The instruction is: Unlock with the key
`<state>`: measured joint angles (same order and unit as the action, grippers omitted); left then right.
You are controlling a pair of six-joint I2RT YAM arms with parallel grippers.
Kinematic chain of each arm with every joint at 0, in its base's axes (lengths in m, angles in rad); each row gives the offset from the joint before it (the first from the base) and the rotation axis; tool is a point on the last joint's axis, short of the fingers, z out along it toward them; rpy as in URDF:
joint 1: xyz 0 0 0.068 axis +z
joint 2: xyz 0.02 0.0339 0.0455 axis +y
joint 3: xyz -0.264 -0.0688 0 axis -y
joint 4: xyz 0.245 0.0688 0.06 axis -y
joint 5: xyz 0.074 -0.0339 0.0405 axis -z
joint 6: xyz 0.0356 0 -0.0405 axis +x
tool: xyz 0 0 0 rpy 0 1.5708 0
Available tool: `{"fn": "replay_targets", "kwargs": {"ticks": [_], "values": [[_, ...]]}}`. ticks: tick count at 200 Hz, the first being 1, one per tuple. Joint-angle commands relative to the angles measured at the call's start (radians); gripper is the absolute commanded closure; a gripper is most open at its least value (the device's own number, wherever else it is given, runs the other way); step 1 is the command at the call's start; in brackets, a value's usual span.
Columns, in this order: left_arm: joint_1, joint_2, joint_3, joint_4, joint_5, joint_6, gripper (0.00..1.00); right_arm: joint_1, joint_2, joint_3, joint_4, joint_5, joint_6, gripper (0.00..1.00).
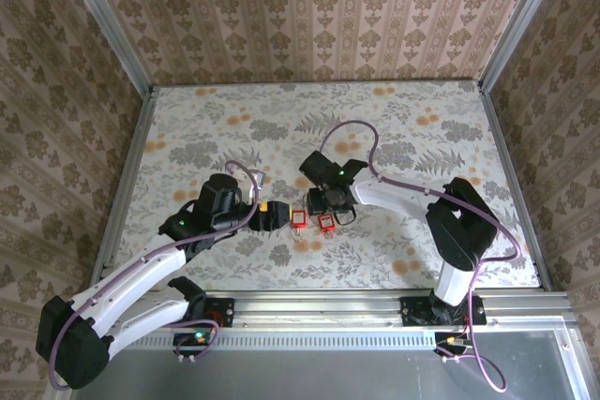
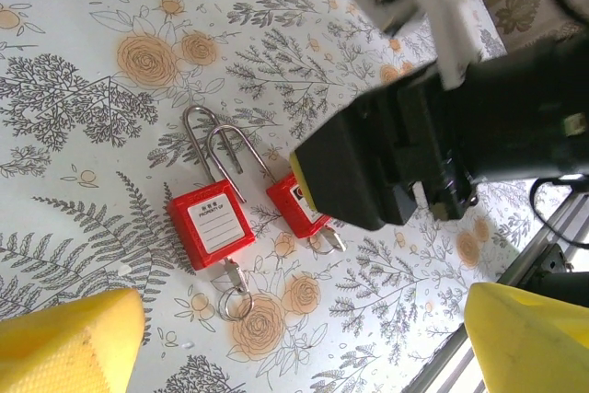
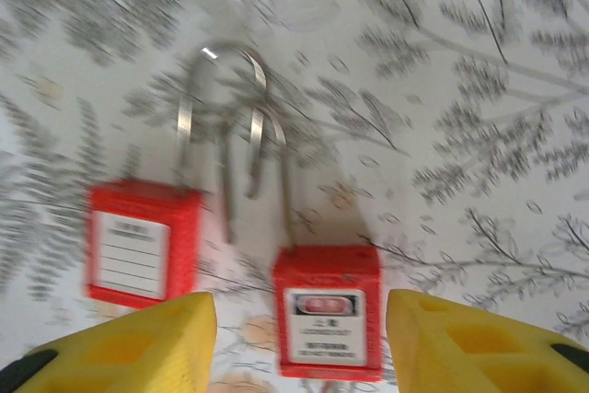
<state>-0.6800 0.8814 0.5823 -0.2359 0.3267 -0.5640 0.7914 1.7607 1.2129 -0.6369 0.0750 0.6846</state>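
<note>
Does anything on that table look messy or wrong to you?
Only one thing: the lined-label padlock and the other red padlock lie side by side with their metal loops crossing, as if tangled. Whether they are truly linked I cannot tell. Nothing looks spilled or broken.

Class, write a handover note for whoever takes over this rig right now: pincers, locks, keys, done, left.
Left pincer: open, empty, short of the locks.
Right pincer: open, astride the right lock, not gripping.
Left lock lies beside it; a key is in its base.
Done: both locks open; each shackle has one leg free.
Left: nothing more to unlock.
</note>
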Motion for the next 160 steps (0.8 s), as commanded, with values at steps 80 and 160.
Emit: {"fn": "replay_targets", "kwargs": {"ticks": [80,160], "values": [[-0.003,0.004,-0.003,0.011,-0.006,-0.002,0.10,0.043,0.084,-0.056,-0.005,0.040,0.011,0.48],[-0.003,0.020,0.008,0.011,-0.005,-0.002,0.10,0.044,0.090,-0.073,0.018,0.035,0.013,0.62]]}}
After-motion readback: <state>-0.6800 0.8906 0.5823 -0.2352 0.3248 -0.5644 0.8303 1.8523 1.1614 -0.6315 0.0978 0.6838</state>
